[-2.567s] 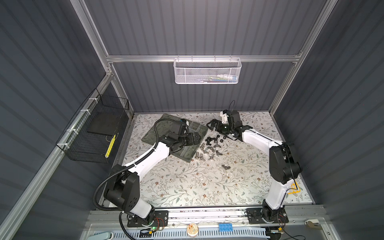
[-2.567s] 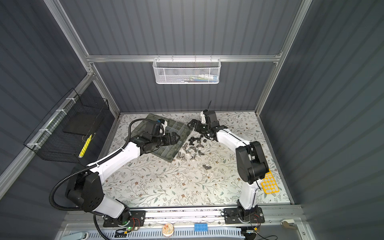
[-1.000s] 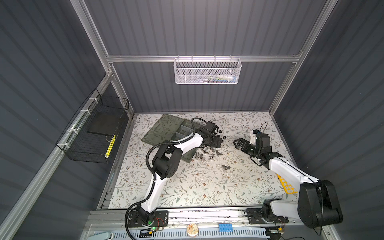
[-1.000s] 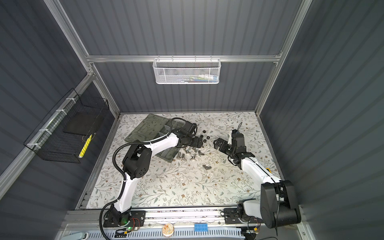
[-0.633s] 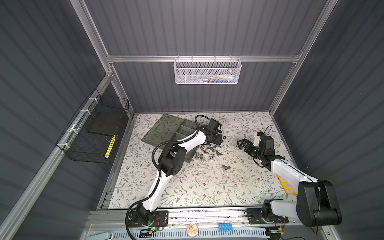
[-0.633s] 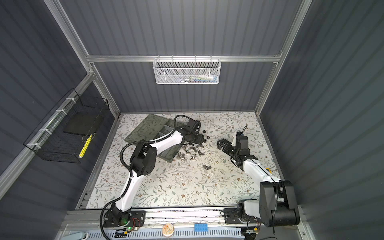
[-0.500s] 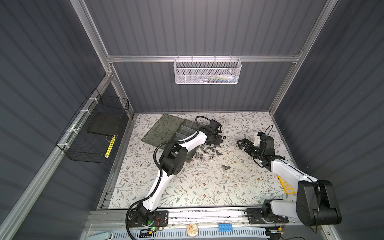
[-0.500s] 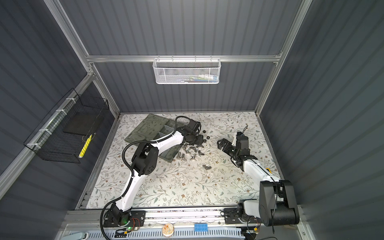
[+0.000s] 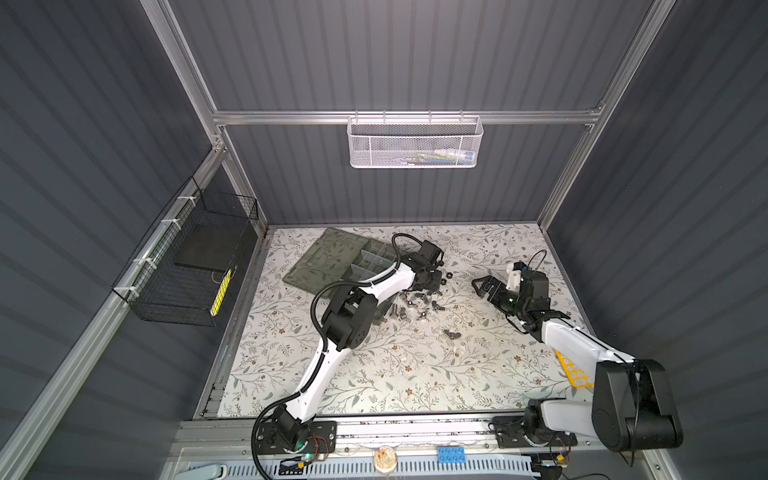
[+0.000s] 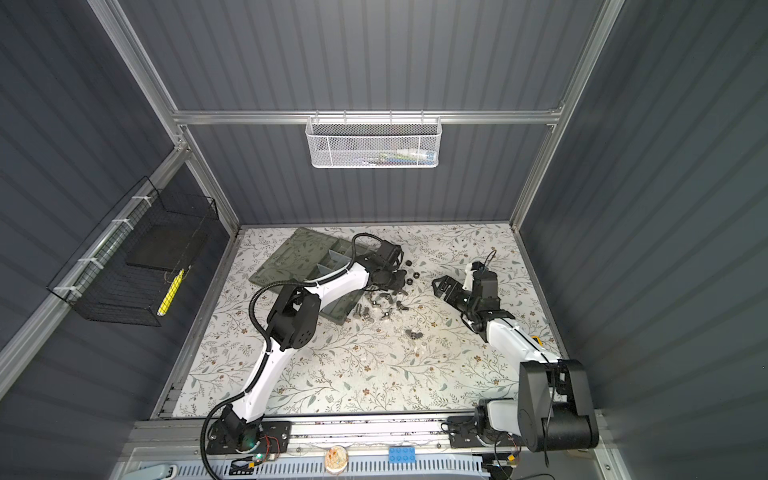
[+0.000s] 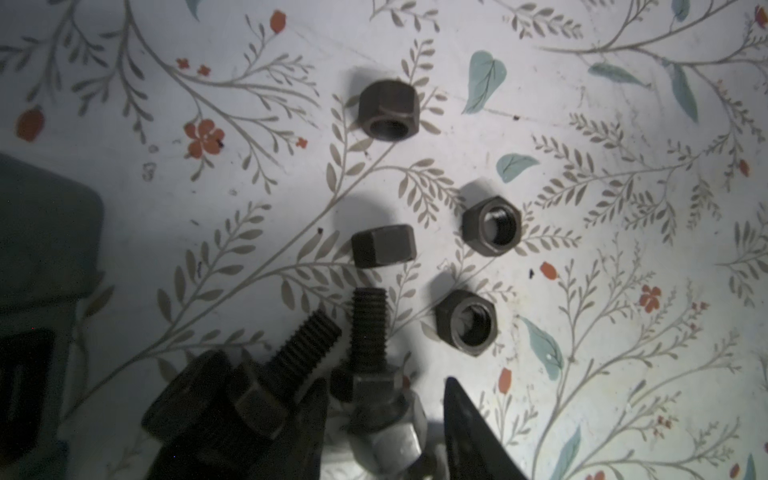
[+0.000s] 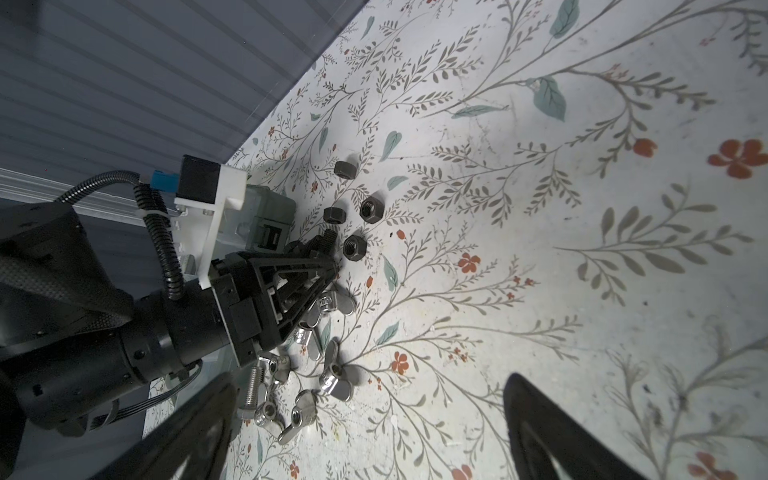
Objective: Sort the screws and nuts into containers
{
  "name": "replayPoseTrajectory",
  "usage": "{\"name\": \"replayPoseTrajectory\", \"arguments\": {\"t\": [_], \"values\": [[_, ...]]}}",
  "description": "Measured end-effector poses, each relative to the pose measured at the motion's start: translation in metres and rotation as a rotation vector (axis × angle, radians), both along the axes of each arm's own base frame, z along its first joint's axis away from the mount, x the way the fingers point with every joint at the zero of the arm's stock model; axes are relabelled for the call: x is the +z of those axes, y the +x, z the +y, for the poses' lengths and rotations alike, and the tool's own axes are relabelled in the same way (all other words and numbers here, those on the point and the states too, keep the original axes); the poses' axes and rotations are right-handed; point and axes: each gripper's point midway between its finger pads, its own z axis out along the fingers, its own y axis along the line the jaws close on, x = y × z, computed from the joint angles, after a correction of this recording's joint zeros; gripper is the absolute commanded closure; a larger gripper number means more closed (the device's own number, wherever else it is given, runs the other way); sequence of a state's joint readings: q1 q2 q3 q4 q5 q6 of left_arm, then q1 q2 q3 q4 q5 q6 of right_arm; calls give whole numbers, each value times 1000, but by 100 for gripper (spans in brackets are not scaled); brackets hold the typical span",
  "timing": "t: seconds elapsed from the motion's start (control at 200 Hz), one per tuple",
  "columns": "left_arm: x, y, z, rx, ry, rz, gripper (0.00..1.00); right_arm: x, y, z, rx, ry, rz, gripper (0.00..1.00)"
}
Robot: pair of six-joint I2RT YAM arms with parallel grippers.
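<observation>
L gripper (image 11: pixel 384 384) narrowed round black screw (image 11: pixel 368 328), prob.

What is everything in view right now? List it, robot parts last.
table: one, floral.
box: one, grey-green, lid open, back left of table.
black nuts: four, black, loose beside the box.
black screws: at least three, black, next to those nuts.
wing nuts: several, silver, clustered nearby; one apart.
silver screw: one seen, silver, among wing nuts.
yellow piece: one, yellow, table's right edge.
mesh basket: one, white, back wall.
wire basket: one, black, left wall.
brick: one, blue, front rail.
left gripper: one, black, jaws apart astride a black screw.
right gripper: one, black, open, empty.
</observation>
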State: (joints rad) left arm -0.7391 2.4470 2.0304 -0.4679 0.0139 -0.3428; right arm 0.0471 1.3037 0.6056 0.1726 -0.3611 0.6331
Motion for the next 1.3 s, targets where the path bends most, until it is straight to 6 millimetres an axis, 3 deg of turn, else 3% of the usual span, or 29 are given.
{"name": "replayPoseTrajectory", "arguments": {"t": [0.395, 0.76, 1.301], "values": [[-2, 8, -2, 14, 2, -26, 70, 0, 0, 2, 0, 19, 0, 1], [-3, 9, -2, 16, -3, -33, 76, 1, 1, 0, -5, 27, 0, 1], [9, -5, 3, 9, -8, -18, 76, 0, 1, 4, 8, 49, 0, 1]]}}
